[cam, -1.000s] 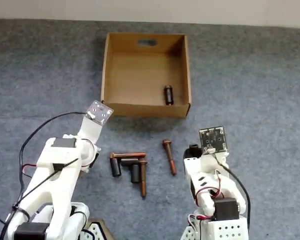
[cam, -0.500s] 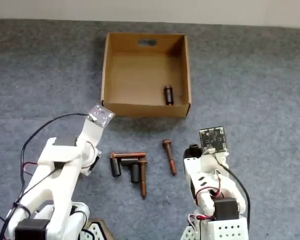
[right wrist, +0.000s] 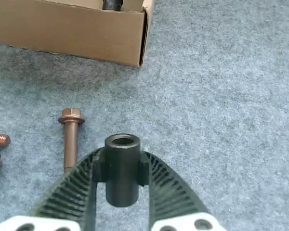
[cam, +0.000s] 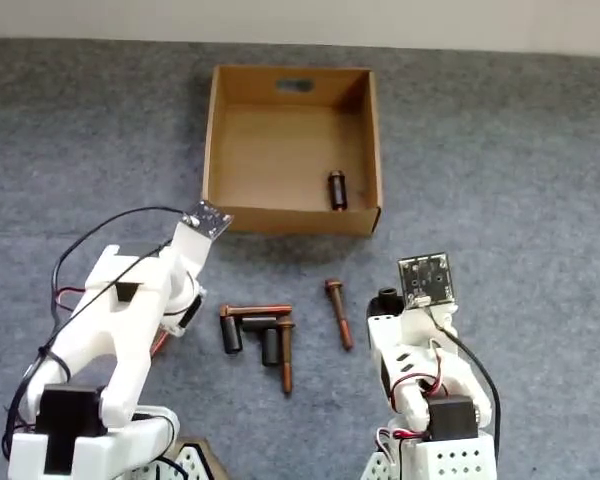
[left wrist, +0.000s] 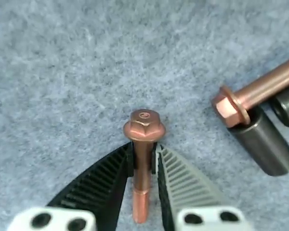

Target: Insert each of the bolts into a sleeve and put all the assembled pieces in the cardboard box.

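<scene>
My left gripper (left wrist: pixel 144 147) is shut on a copper bolt (left wrist: pixel 143 144), whose hex head sticks out past the fingertips just above the carpet. Close beside it lie another copper bolt (left wrist: pixel 260 89) and a dark sleeve (left wrist: pixel 265 144). My right gripper (right wrist: pixel 121 154) is shut on a dark sleeve (right wrist: pixel 121 166) with its bore facing outward; from above that sleeve (cam: pixel 388 300) sits at the tip of the right arm. The cardboard box (cam: pixel 290 219) stands at the back with one assembled piece (cam: pixel 336 190) inside.
On the carpet between the arms lie a horizontal bolt (cam: pixel 258 311), three dark sleeves (cam: pixel 230 333) (cam: pixel 270 343), an upright-lying bolt (cam: pixel 286 355) and a slanted bolt (cam: pixel 338 313). The slanted bolt (right wrist: pixel 71 137) lies near my right gripper, the box wall (right wrist: pixel 67 31) beyond.
The left arm has swung and come down, its wrist shifting a little toward the box and the pile of parts. The right arm and the loose parts have not moved.
</scene>
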Controlling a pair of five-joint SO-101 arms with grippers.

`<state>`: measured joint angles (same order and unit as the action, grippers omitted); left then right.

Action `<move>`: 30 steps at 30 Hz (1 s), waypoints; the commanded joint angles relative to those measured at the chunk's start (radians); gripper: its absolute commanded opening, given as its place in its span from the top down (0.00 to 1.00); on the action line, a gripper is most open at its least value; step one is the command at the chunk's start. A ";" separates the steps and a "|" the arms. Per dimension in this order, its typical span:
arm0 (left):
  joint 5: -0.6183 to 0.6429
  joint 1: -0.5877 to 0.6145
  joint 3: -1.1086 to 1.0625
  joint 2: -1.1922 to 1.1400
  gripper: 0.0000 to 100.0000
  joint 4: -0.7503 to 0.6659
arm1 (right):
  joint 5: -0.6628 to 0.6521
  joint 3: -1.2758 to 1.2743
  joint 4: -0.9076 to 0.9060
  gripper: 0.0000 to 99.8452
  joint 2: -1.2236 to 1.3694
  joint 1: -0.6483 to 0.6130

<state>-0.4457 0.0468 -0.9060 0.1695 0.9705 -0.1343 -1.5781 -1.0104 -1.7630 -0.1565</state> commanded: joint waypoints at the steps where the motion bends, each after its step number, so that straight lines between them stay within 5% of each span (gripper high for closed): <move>1: -0.008 -0.054 0.039 -0.019 0.91 0.000 | 0.003 0.013 -0.005 0.99 -0.012 -0.007; 11: -0.003 -0.068 0.050 0.015 0.99 0.048 | 0.006 0.016 -0.016 0.99 -0.012 -0.012; 20: -0.002 -0.045 0.048 0.529 0.99 0.198 | 0.044 0.151 -0.012 0.99 -0.012 -0.176; 26: 0.166 -0.053 0.050 0.929 0.99 0.199 | 0.043 0.128 0.240 0.99 -0.012 -0.225; 30: 0.276 -0.053 0.045 1.148 0.99 0.038 | 0.049 0.041 0.466 0.99 -0.012 -0.231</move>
<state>-0.2401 -0.0008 -0.8876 1.1515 1.1132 -0.0990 -1.5167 -0.7020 -1.7630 -0.3744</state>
